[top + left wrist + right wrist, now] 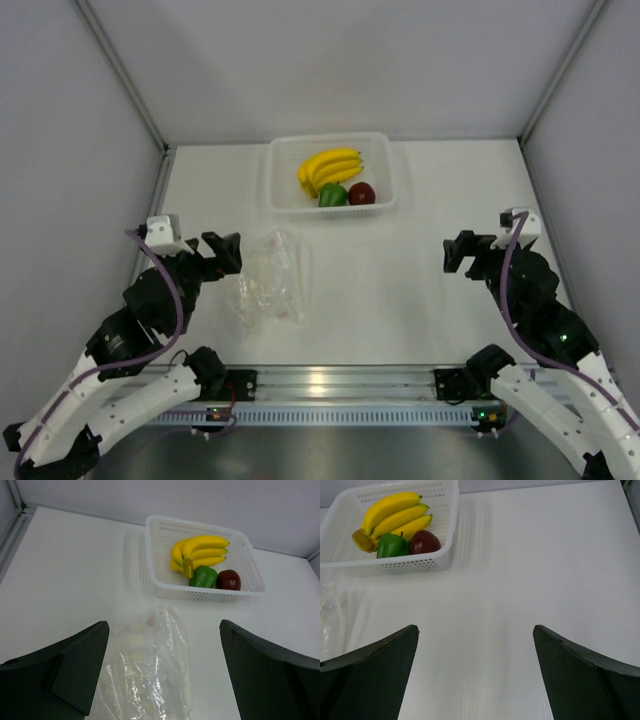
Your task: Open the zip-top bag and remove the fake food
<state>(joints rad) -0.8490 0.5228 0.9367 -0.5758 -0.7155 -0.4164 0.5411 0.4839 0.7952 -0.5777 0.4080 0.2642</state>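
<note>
The clear crinkly zip-top bag [270,280] lies flat on the white table, left of centre; in the left wrist view the bag [147,670] lies on the table below and between my fingers. It seems to hold some pale pieces. The yellow banana bunch [330,168], green pepper piece [333,195] and dark red fruit [362,193] sit in a white perforated basket [383,160] at the back. My left gripper [222,250] is open and empty just left of the bag. My right gripper [462,252] is open and empty over bare table at the right.
Grey walls enclose the table on three sides. A metal rail [340,385] with the arm bases runs along the near edge. The basket also shows in the left wrist view [250,560] and the right wrist view [451,525].
</note>
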